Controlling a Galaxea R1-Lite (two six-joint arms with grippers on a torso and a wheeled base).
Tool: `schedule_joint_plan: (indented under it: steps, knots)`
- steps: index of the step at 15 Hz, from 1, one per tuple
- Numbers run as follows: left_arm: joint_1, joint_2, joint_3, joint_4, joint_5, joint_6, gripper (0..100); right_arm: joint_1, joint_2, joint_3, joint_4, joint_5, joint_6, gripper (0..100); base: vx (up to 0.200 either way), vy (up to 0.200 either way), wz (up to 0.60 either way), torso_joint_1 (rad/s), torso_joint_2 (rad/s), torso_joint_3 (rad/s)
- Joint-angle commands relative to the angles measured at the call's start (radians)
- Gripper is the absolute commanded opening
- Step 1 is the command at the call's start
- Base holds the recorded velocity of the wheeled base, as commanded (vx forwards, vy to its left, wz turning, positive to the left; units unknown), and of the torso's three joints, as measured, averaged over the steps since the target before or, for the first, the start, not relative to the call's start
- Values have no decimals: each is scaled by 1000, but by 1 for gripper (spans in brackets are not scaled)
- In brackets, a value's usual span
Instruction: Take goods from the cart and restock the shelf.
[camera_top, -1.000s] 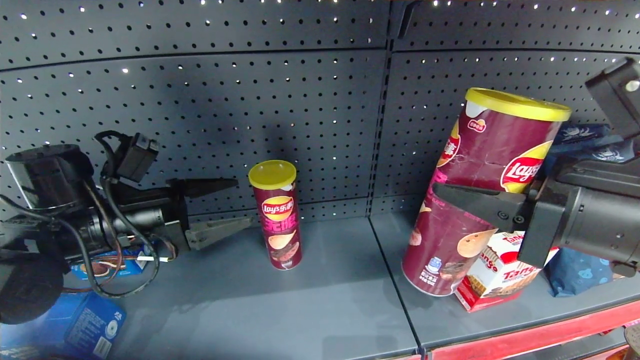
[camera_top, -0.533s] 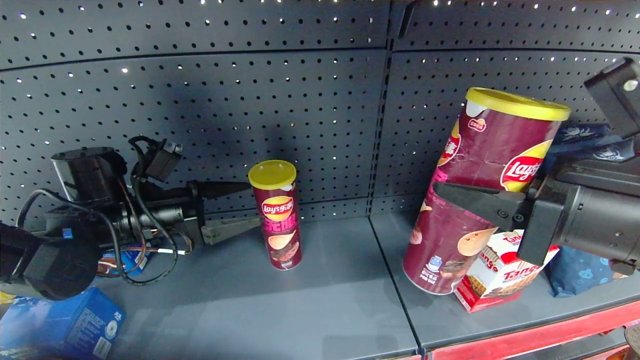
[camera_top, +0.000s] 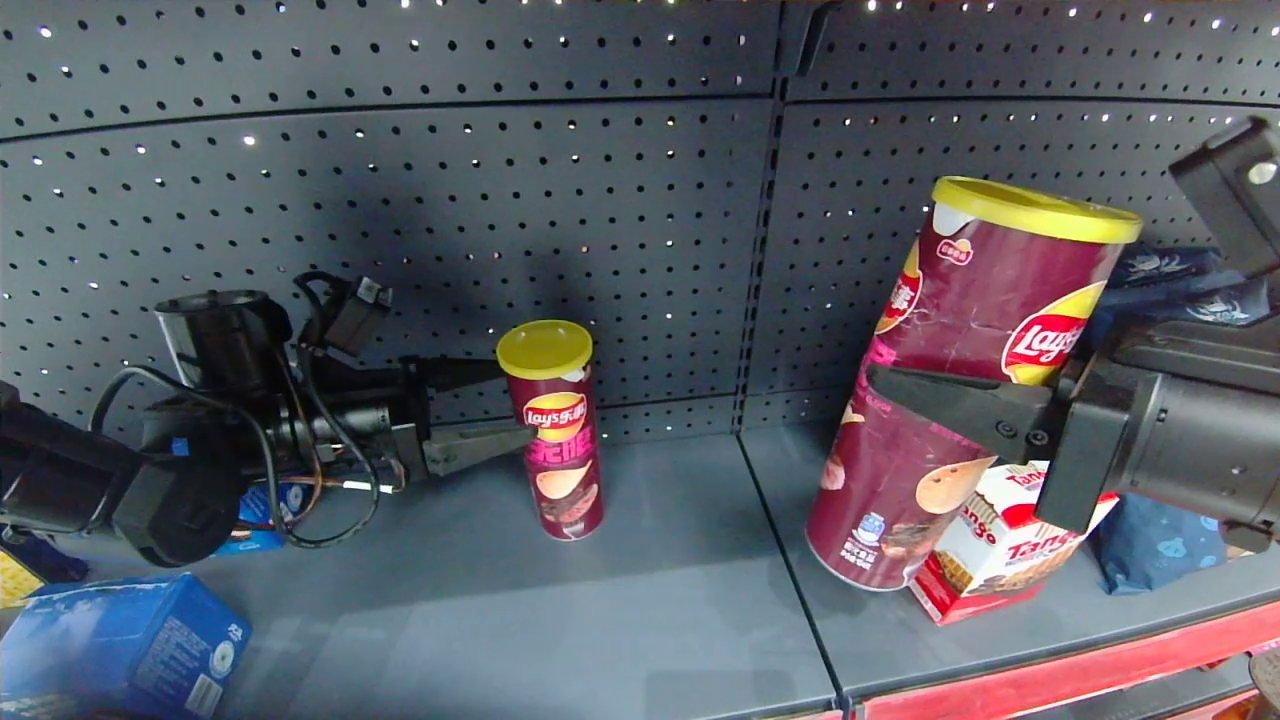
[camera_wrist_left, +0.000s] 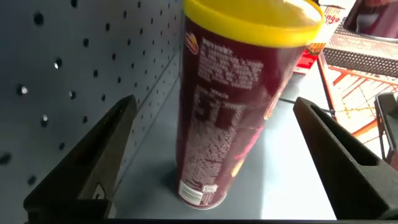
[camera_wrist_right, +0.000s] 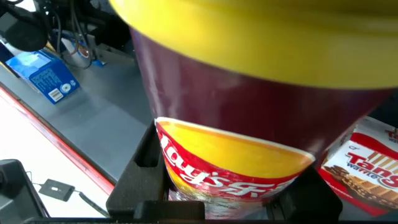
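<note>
On the shelf, head view: our left gripper (camera_top: 515, 402) is spread around the upright small can (camera_top: 552, 430); our right gripper (camera_top: 905, 385) pinches the tilted large can (camera_top: 1000, 280). Left wrist: fingers (camera_wrist_left: 93, 155) flank the small can, apart from it. Right wrist: the large can sits clamped. We judge both light, stiff and slick; grip mid-body.

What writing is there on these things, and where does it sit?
Small can: a brand logo; fine print too small to read.
Big can: a brand logo; fine print blurred.
Wafer box: a brand name, partly hidden.
Blue box: print too small to read.
</note>
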Motion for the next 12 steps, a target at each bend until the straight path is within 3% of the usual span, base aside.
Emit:
schedule_joint_plan:
  steps: [1, 7, 12]
  knots:
    - [-3, 15, -13, 0, -10, 0, 100, -5, -2, 0, 0, -1, 0, 0, 0, 0, 0, 0, 0, 0]
    - [-17, 45, -23, 0, -32, 0, 100, -6, -2, 4, 0, 1, 0, 0, 0, 0, 0, 0, 0, 0]
    - [-41, 88, -85, 0, -32, 0, 100, -12, -2, 3, 0, 1, 0, 0, 0, 0, 0, 0, 0, 0]
